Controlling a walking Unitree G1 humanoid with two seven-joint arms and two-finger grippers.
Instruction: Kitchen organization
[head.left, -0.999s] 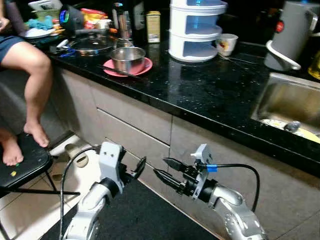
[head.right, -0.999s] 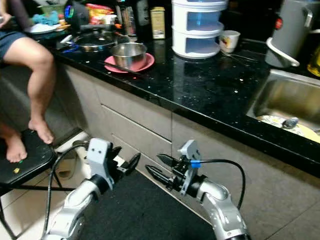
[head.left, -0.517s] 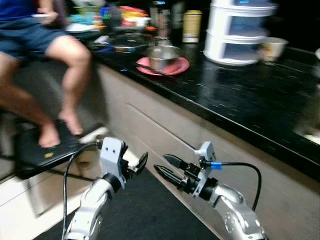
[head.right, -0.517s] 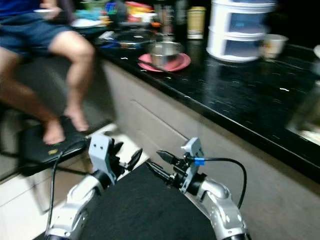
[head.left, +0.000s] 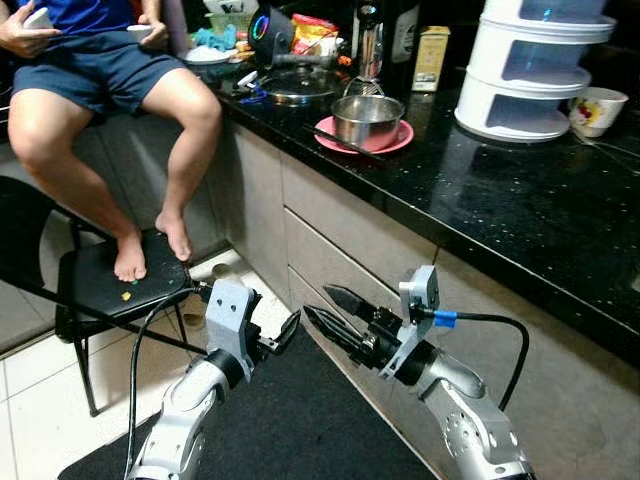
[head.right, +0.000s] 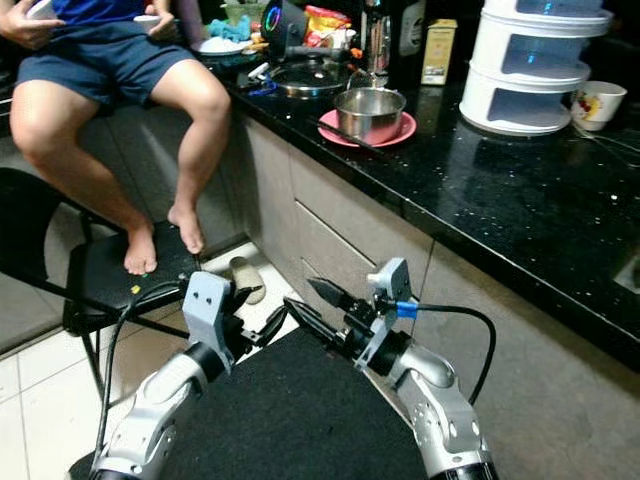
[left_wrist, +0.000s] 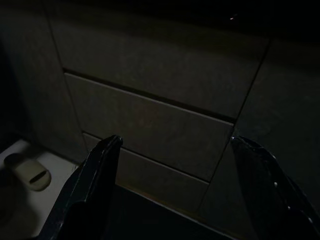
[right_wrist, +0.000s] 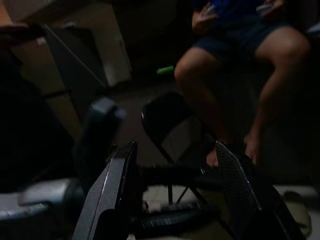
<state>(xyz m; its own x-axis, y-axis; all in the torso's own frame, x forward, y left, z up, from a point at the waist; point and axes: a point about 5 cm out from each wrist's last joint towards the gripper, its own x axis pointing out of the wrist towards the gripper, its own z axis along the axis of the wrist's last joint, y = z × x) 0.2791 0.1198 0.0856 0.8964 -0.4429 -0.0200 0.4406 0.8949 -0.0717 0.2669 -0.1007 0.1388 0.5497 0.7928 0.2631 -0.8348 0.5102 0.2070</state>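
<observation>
my left gripper (head.left: 284, 330) and right gripper (head.left: 325, 311) hang low before grey drawer fronts (head.left: 340, 240), fingers parted, both empty. steel bowl (head.left: 367, 118) on pink plate (head.left: 395, 142) sits on black counter (head.left: 500, 220), far above and well apart. person (head.left: 110, 90) seated far left.

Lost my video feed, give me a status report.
Left gripper and right gripper open, empty, low before the cabinet drawers. Steel bowl untouched on pink plate. Person sitting nearby.
</observation>
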